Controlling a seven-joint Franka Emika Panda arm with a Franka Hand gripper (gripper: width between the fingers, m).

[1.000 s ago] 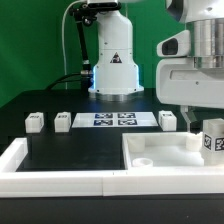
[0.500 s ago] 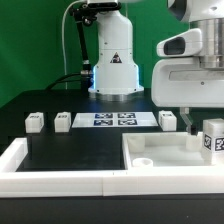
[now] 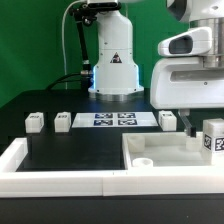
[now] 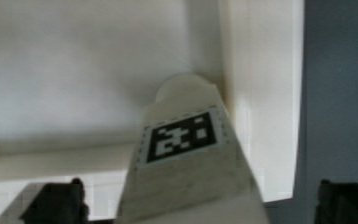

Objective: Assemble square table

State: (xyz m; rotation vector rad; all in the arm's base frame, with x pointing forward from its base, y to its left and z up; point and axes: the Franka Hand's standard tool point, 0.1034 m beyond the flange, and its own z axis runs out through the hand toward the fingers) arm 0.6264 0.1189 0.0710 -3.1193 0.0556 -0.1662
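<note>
Nearest me the square slab (image 3: 165, 153) lies flat, stiff light-looking plastic, and on it stands a tagged leg block (image 4: 185, 140), probably light but slick, best pinched across its flat faces, where my gripper (image 4: 202, 205) hangs spread, seemingly clear of it; three loose legs (image 3: 63, 120) sit beyond.

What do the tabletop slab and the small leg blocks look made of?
Tabletop slab: likely rigid white plastic, matte and smooth; uniform colour, soft-edged moulded corner hole. Leg blocks: seemingly the same matte white plastic, each carrying a printed black-white tag, perhaps paper.
</note>
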